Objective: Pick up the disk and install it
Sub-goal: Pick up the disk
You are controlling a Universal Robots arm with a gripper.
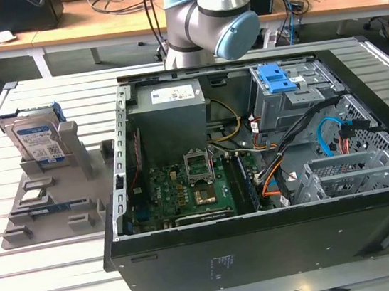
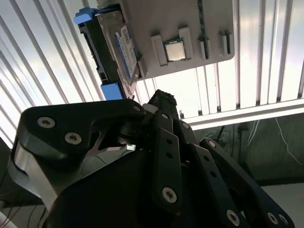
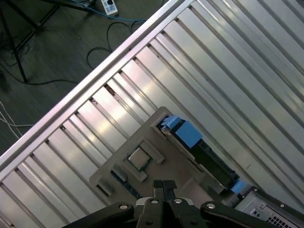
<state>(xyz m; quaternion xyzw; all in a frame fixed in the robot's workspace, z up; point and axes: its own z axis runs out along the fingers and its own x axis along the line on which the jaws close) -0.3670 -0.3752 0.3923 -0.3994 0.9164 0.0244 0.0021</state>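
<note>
Your gripper (image 3: 164,186) has its two fingertips pressed together with nothing between them. In both wrist views it hangs near the grey holder (image 3: 183,166) and touches nothing. The disk (image 3: 209,156) is near it but apart from it, so the pick has not yet been made. In the exterior view you see the arm (image 1: 210,21) at top centre, behind the computer case (image 1: 265,244).

The disk (image 1: 38,137) is at the exterior view's left, in the upper part of the frame. It stands on its long edge in a slot at the back of the holder (image 1: 51,200), which lies on the slatted table (image 1: 55,286). That upright pose looks deliberate: both flat faces stay free above the slot, so fingers could close across it.

The case lies on its side with the cover off, probably so that the inside can be reached from above. A drive cage topped by a blue latch (image 1: 277,77) sits at its upper right, beside the grey power supply (image 1: 170,105).

The disk (image 2: 116,52) is a flat silver rectangle with a white-and-blue label on its broad face. A bright blue frame clips round it, with tabs showing at both ends in the second wrist view. A small square chip (image 2: 175,50) rests in a pocket of the holder (image 2: 190,19), near the disk.
</note>
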